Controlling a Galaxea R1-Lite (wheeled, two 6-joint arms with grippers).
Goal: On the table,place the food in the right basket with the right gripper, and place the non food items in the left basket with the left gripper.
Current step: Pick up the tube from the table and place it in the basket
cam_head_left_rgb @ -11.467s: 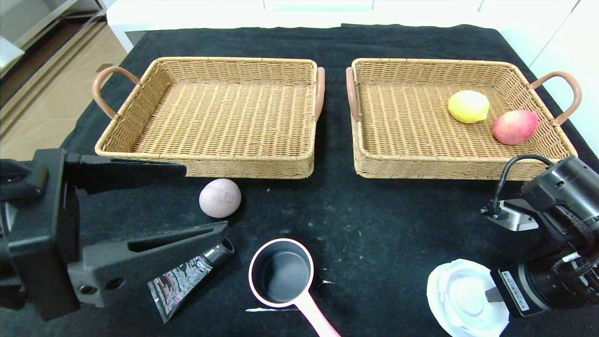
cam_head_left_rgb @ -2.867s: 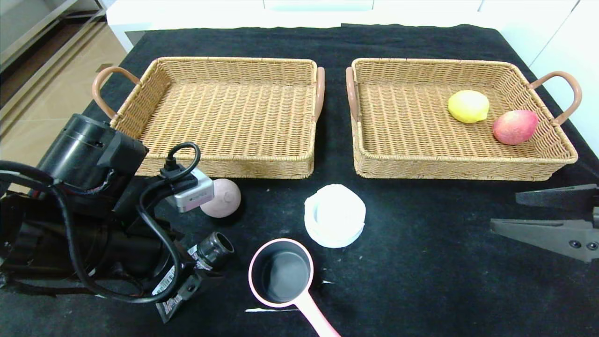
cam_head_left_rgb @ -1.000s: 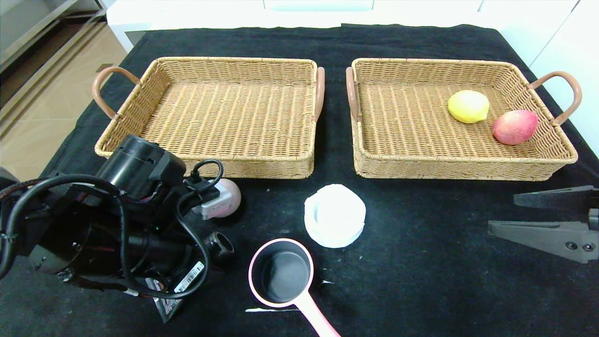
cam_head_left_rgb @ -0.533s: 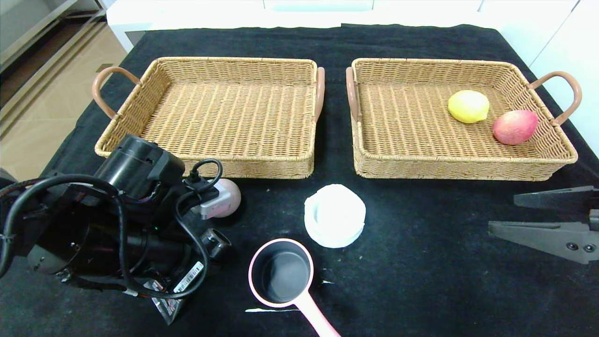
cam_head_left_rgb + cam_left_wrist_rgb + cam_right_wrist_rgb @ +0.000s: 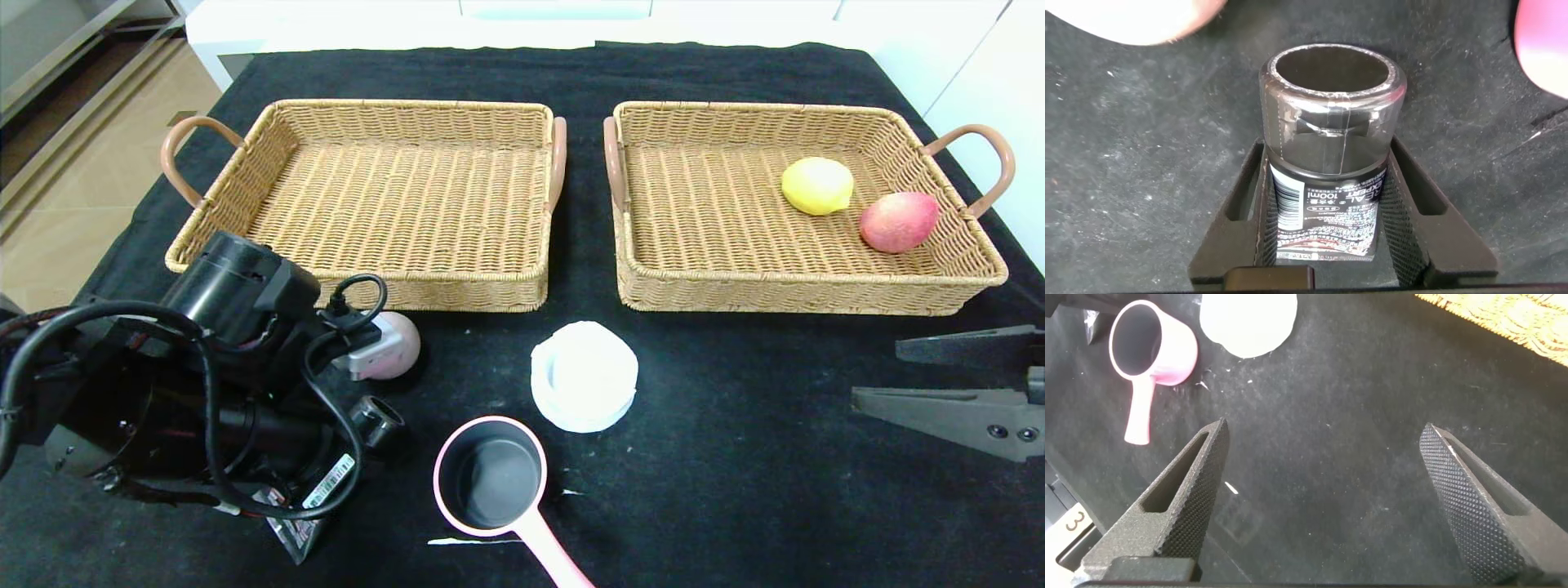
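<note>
Two foods already lie in the right basket (image 5: 804, 290): the lemon (image 5: 816, 185) and the peach (image 5: 898, 221), both toward its right end; the mauve ball (image 5: 398, 343) sits on the table (image 5: 735, 490) just in front of the left basket (image 5: 367, 290), partly hidden by the left arm; that basket holds nothing yet. The left gripper (image 5: 1327, 212), in front of the left basket's middle, has its fingers closed against the black tube (image 5: 1327, 155); the white lid (image 5: 584, 385) and pink pan (image 5: 490, 478) wait in front of the gap between the baskets; the right gripper (image 5: 1323, 498) hangs spread wide and idle, in front of the right basket's right end; one food and three non-food items seem left.
</note>
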